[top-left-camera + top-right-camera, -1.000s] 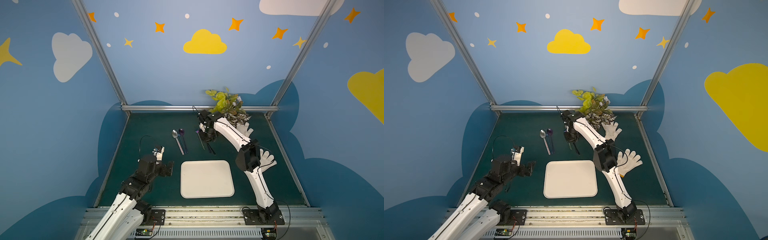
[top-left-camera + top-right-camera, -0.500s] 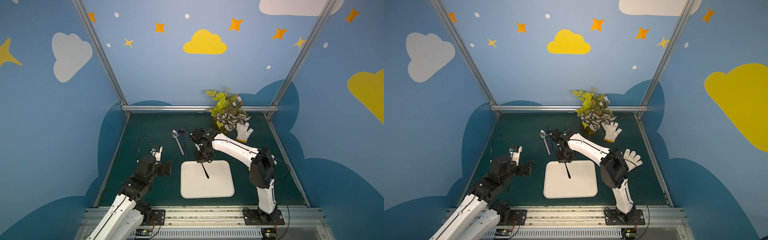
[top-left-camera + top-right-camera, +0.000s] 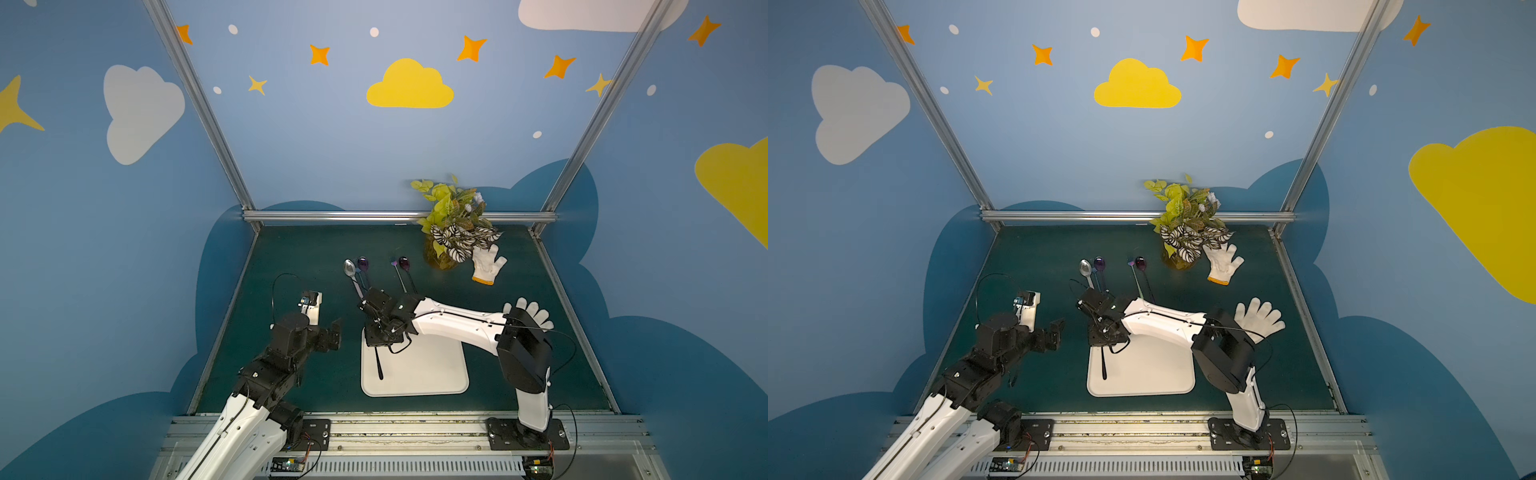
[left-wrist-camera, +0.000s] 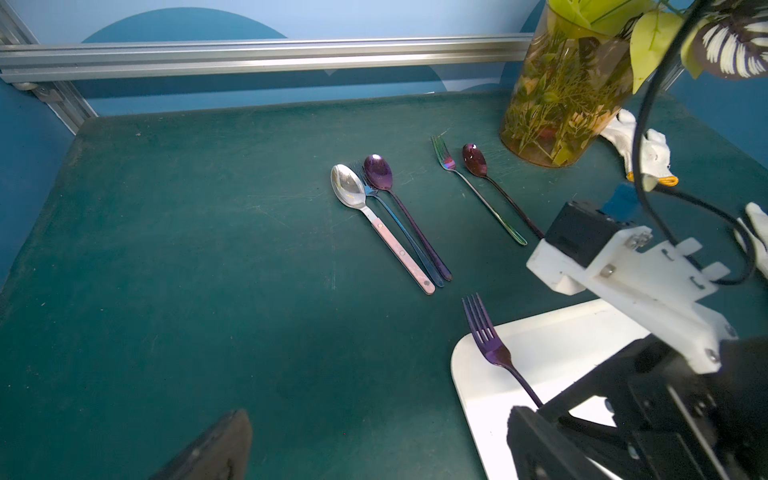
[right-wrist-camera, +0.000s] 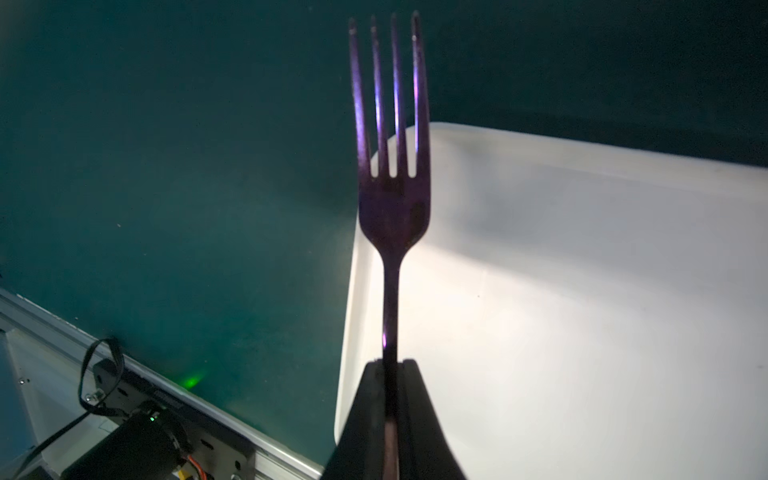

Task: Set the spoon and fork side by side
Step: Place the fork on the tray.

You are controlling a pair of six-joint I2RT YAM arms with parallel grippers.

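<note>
Fingers (image 5: pixel 370 415) of the right gripper (image 5: pixel 390 368) pinch the purple fork's (image 5: pixel 392 199) handle over the white tray's (image 3: pixel 436 374) far-left corner; the left gripper (image 3: pixel 332 332), left of the tray, gapes wide, holding nothing. Three forks and three spoons in all: beyond the tray lie a silver spoon (image 4: pixel 348 186), blue fork (image 4: pixel 372 192) and purple spoon (image 4: pixel 377 171) bunched together, and a rainbow fork (image 4: pixel 446 160) beside a maroon spoon (image 4: pixel 473 158).

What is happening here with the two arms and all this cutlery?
The right gripper is shut on a purple fork, holding it by the handle over an edge of the white tray. The left gripper is open and holds nothing, hovering over the green mat beside the tray. Further back on the mat lie a silver spoon, a blue fork and a purple spoon close together, and a second fork beside a dark spoon. No spoon is on the tray yet.
</note>
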